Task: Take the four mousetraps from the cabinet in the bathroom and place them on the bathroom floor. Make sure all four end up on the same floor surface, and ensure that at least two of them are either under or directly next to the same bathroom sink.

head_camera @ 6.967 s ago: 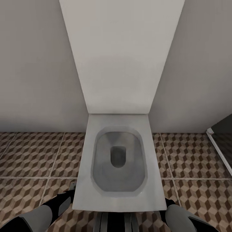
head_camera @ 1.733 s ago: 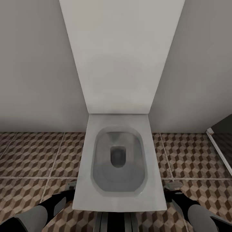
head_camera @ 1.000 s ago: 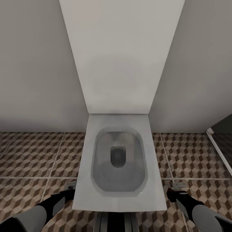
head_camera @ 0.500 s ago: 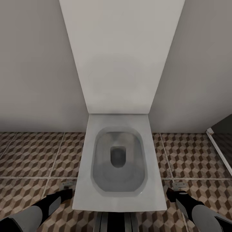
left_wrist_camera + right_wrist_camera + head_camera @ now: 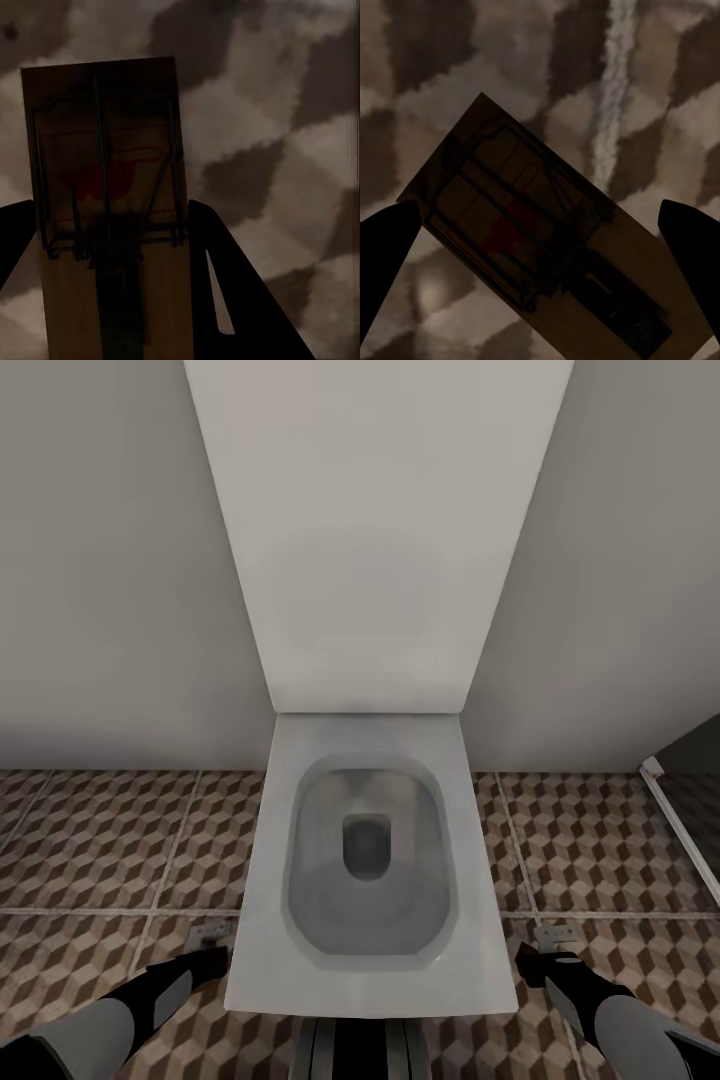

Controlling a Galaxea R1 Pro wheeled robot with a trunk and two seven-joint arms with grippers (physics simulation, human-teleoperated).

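One tan mousetrap [image 5: 105, 150] with its dark wire spring sits between the dark fingers [image 5: 232, 300] of my left gripper [image 5: 111, 204], which press on its long edges just above the cube-pattern bathroom floor [image 5: 100, 840]. In the head view this mousetrap [image 5: 212, 934] shows left of the toilet, at the tip of my left gripper [image 5: 205, 957]. A second mousetrap [image 5: 532, 240] lies slantwise on the tiles between the wide-apart fingers of my open right gripper [image 5: 540, 206]. It [image 5: 555, 935] rests right of the toilet, just beyond my right gripper [image 5: 540, 963]. The cabinet and the sink are out of view.
A white square toilet [image 5: 365, 860] stands straight ahead, its front rim between my two arms, with a tall white panel [image 5: 375, 530] rising behind it on the grey wall. A dark glass partition with a white edge [image 5: 680, 820] borders the floor at the right.
My left gripper has shifted a little to the left with its mousetrap over the last second. The right gripper and its mousetrap have stayed put.
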